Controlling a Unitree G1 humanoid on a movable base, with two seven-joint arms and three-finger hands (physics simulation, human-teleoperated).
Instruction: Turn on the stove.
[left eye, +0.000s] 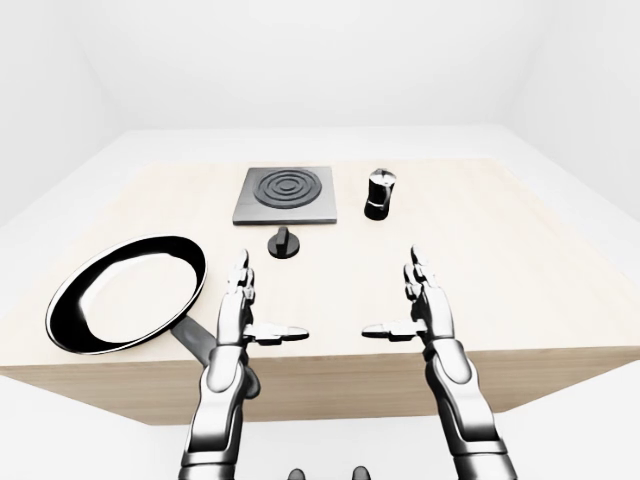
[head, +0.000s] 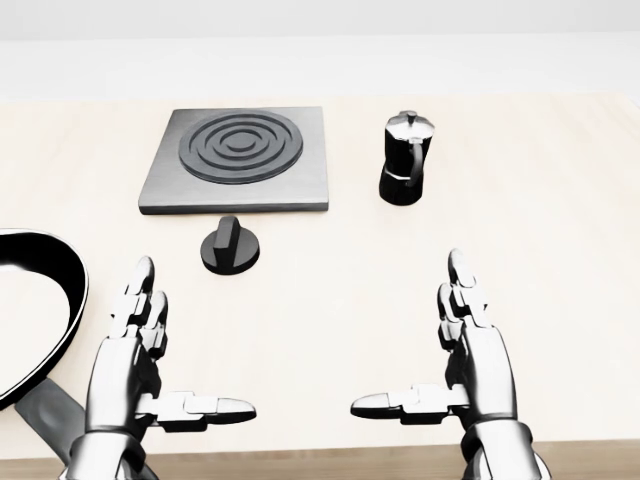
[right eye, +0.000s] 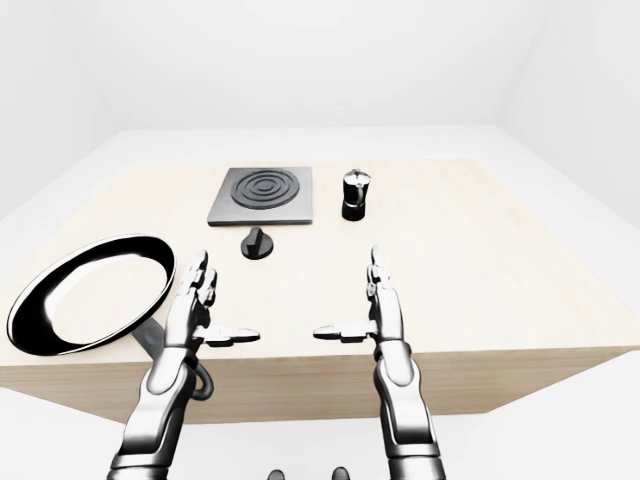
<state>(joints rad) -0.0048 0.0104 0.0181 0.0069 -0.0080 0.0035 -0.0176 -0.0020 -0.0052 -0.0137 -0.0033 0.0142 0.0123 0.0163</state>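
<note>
A grey square stove plate (head: 238, 160) with dark concentric rings lies near the top of the head view. Its round black knob (head: 230, 247) sits on the table just below the plate. My left hand (head: 160, 350) hovers open at lower left, fingers straight and thumb pointing right, well below the knob. My right hand (head: 435, 345) mirrors it at lower right, also open and holding nothing. Neither hand touches the knob or the plate.
A black and silver moka pot (head: 405, 160) stands right of the stove plate. A black frying pan (left eye: 125, 292) lies at the left, its handle running under my left forearm. The wooden table (left eye: 540, 250) ends just below my wrists.
</note>
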